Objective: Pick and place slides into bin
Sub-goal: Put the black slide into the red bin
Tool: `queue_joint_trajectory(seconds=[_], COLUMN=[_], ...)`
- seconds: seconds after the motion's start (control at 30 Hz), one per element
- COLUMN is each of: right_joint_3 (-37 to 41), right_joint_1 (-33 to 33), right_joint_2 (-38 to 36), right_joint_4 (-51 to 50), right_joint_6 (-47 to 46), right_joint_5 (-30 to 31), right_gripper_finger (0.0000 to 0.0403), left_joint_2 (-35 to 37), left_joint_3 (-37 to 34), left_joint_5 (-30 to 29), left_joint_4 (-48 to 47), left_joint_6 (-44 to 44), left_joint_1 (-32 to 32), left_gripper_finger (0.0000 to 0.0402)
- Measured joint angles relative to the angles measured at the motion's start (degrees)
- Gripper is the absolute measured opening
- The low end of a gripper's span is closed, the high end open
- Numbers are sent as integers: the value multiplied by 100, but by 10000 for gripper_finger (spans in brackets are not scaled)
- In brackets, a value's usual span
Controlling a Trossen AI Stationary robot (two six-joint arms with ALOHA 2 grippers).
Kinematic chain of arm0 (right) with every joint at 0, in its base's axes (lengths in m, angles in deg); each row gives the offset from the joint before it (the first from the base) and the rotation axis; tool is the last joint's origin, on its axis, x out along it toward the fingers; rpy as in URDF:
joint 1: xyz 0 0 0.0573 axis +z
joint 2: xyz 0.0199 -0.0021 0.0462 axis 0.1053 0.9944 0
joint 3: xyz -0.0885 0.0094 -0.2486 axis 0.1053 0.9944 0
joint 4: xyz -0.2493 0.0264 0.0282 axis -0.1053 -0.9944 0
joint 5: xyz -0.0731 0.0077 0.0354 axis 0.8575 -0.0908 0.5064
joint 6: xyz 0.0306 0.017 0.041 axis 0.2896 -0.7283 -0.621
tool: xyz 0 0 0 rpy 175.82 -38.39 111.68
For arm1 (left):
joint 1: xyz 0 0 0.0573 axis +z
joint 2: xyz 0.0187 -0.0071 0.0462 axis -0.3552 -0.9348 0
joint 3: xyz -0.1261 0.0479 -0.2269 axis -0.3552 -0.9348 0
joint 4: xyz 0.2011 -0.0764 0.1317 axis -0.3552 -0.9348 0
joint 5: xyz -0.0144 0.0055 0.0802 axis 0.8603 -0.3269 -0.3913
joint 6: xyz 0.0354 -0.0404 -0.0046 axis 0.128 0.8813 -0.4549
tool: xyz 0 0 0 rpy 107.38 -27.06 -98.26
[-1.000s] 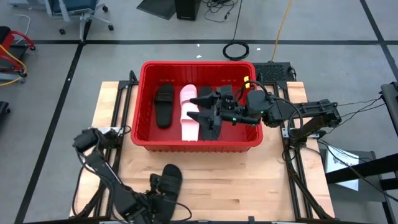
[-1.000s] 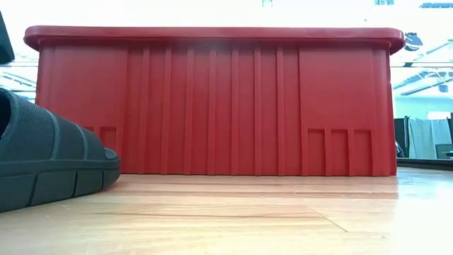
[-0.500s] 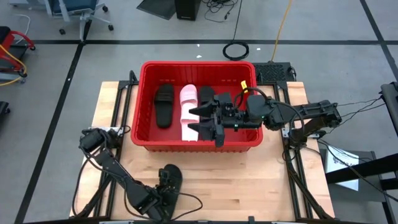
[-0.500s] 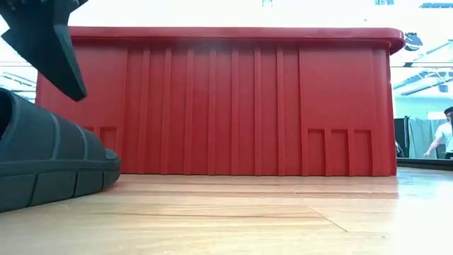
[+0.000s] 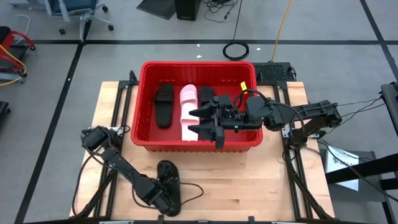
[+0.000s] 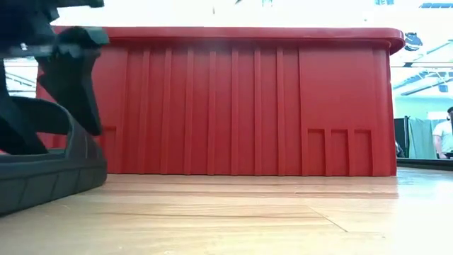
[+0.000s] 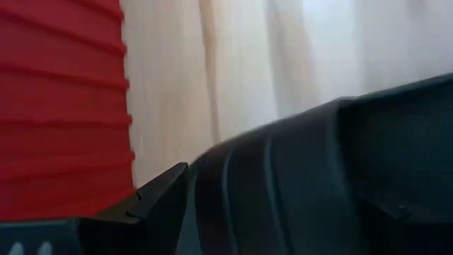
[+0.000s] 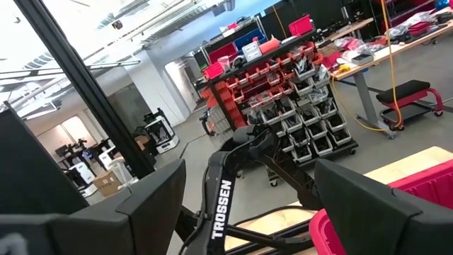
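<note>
A black slide lies flat on the wooden table in front of the red bin. My left gripper is open and low over it. In the low view my left gripper has one finger on each side of the wide strap. Inside the bin a black slide and a pale pink slide lie side by side. Another black slide is partly hidden under my right gripper, which hangs open above the bin with nothing between its fingers. My left gripper comes at the black slide's strap slanting down from the table's near left, one finger in front of the strap and one behind it. I cannot tell whether the fingers touch it. The slide lies sole-down on the table.
The bin's tall near wall stands close behind the slide on the table. Bare wood lies to the right of the slide. Beyond the table there are shelves, cables and a person at the far right.
My left gripper has come down and moved toward the bin, from beside the black slide to astride its strap, staying open. The slide's toe end has shifted a little on the table.
</note>
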Motion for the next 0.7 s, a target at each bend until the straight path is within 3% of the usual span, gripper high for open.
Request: queue_joint_trajectory(seconds=[0.17,0.53,0.7], right_joint_3=[0,0,0], right_joint_1=[0,0,-4], right_joint_2=[0,0,0], right_joint_4=[4,10,99], right_joint_6=[12,-11,-11], right_joint_5=[0,22,33], right_gripper_finger=[302,302,302], left_joint_2=[20,47,322], left_joint_3=[-195,-203,-8], left_joint_5=[44,105,396], left_joint_4=[4,-128,-180], left_joint_6=[41,-51,-427], left_joint_1=[178,275,218], left_gripper_finger=[248,26,12])
